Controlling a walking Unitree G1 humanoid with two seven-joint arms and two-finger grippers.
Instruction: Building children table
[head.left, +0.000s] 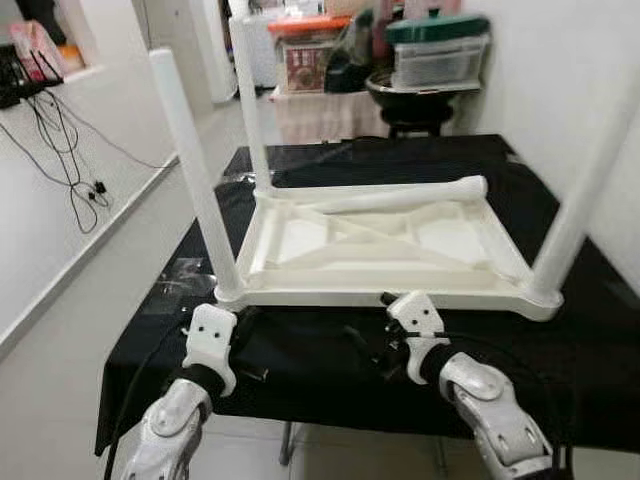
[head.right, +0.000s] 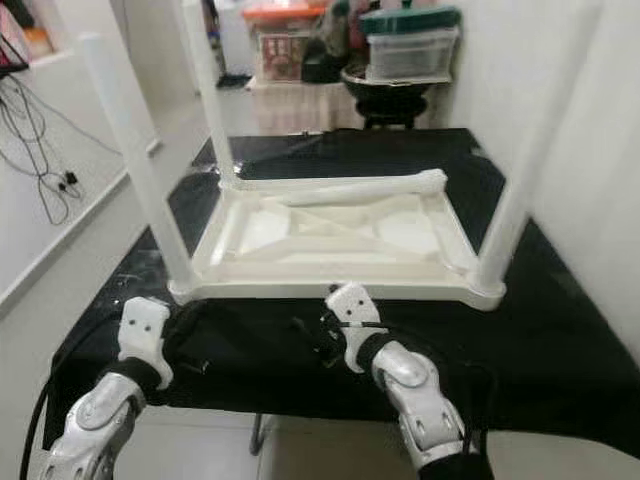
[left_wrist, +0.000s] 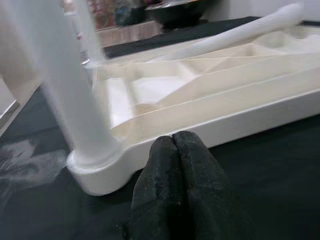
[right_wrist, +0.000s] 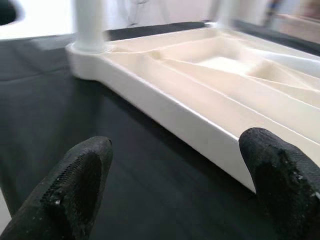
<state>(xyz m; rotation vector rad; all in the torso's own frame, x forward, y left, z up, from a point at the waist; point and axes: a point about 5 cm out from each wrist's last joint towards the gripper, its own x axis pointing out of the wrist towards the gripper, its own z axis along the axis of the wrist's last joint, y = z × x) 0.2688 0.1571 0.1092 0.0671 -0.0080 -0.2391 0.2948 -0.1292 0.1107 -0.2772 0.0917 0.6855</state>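
Note:
The white children's table top lies upside down on a black cloth. Three white legs stand up from it: near left, far left and near right. A fourth leg lies loose across the far edge. My left gripper is shut with nothing in it, low on the cloth just short of the near-left corner. My right gripper is open, its fingers spread wide in front of the top's near rim, not touching it.
The black-covered work table's front edge is close to me. Behind it stand a stool with a dark bowl and stacked plastic bins. Cables hang on the left wall above a ledge. A white wall runs along the right.

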